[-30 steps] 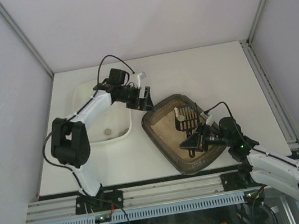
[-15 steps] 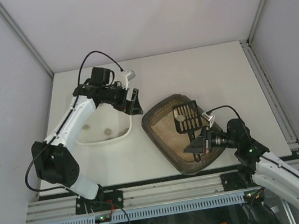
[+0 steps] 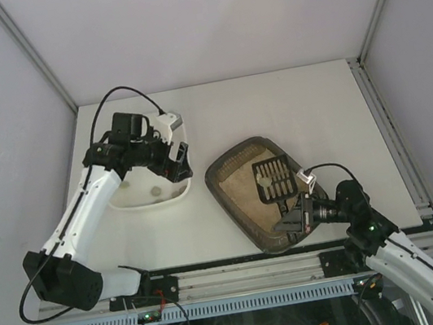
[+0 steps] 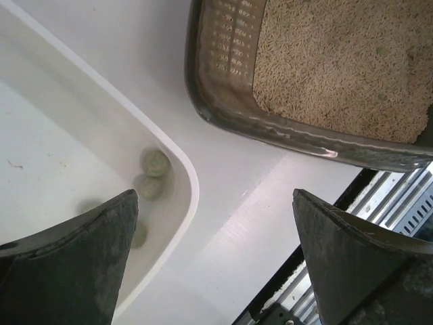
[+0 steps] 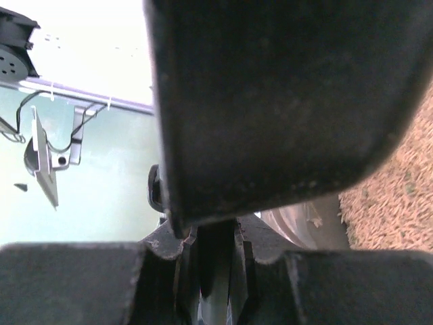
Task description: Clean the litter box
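**Scoop held at litter box, left arm over tub**

Seen from above, a white counter (image 3: 273,104) carries two trays side by side. The dark brown litter box (image 3: 238,192) sits right of centre, turned at an angle, with one corner close to the near edge. It holds beige litter (image 4: 338,61). The white tub (image 3: 135,193) lies just to its left, and the two are close but apart.

The right end effector (image 3: 290,221) is closed on the handle of a black slotted scoop (image 3: 273,180) at the near right end of the box. The scoop's head lies over the far right part of the box, with one pale round clump (image 3: 264,179) on it. Whether the head touches the litter cannot be told. The right wrist view is partly filled by dark, blurred scoop plastic, with litter at its right edge.

The left end effector (image 3: 179,162) hangs over the tub's right rim, jaws wide apart and holding nothing. Its wrist view shows grey-green clumps (image 4: 155,162) lying in the tub's corner.
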Controlling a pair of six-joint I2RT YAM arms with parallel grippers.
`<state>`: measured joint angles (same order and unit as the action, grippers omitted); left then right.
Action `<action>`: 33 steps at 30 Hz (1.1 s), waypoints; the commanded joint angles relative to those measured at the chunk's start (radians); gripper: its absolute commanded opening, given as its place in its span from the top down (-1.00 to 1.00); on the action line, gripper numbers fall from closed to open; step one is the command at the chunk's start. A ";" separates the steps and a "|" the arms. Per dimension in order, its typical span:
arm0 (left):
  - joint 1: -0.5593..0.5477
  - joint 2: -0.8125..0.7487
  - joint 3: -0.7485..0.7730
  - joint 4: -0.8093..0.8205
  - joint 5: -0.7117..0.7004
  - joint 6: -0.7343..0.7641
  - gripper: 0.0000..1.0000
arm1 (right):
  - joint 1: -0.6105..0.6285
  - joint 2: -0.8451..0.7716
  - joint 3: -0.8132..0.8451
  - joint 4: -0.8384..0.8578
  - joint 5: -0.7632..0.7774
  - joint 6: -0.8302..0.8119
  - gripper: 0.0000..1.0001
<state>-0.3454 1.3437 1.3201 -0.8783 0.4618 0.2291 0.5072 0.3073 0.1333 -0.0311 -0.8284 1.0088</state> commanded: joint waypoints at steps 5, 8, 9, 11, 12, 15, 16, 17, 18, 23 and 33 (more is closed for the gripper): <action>0.004 -0.112 -0.065 0.003 -0.047 0.008 -1.00 | -0.033 0.028 0.001 0.057 -0.057 0.090 1.00; 0.004 -0.141 -0.067 -0.001 -0.086 -0.003 -1.00 | 0.039 0.117 0.025 0.044 -0.078 0.059 1.00; 0.003 -0.152 -0.068 -0.004 -0.100 -0.006 -1.00 | 0.019 0.115 0.032 0.054 -0.097 0.071 1.00; 0.004 -0.174 -0.072 -0.010 -0.116 -0.007 -1.00 | -0.101 0.090 0.011 0.097 -0.140 0.128 1.00; 0.004 -0.184 -0.074 -0.011 -0.121 -0.008 -1.00 | -0.139 0.091 0.007 0.085 -0.150 0.128 1.00; 0.004 -0.216 -0.089 -0.011 -0.126 -0.011 -1.00 | -0.099 0.148 0.021 0.054 -0.175 0.083 1.00; 0.003 -0.224 -0.096 -0.009 -0.127 -0.012 -1.00 | -0.100 0.150 0.024 0.074 -0.190 0.090 1.00; 0.005 -0.230 -0.103 -0.006 -0.129 -0.013 -1.00 | -0.121 0.145 0.020 0.109 -0.214 0.115 1.00; 0.004 -0.236 -0.110 -0.003 -0.131 -0.016 -1.00 | -0.179 0.135 0.010 0.149 -0.236 0.146 1.00; 0.004 -0.247 -0.126 0.000 -0.136 -0.024 -1.00 | -0.031 0.217 0.013 0.185 -0.161 0.134 1.00; 0.033 -0.257 -0.140 -0.001 -0.087 -0.053 -1.00 | -0.052 0.217 0.025 0.242 -0.198 0.217 1.00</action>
<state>-0.3393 1.1141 1.2053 -0.8974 0.3298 0.2028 0.3969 0.5205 0.1226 0.1314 -1.0103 1.1919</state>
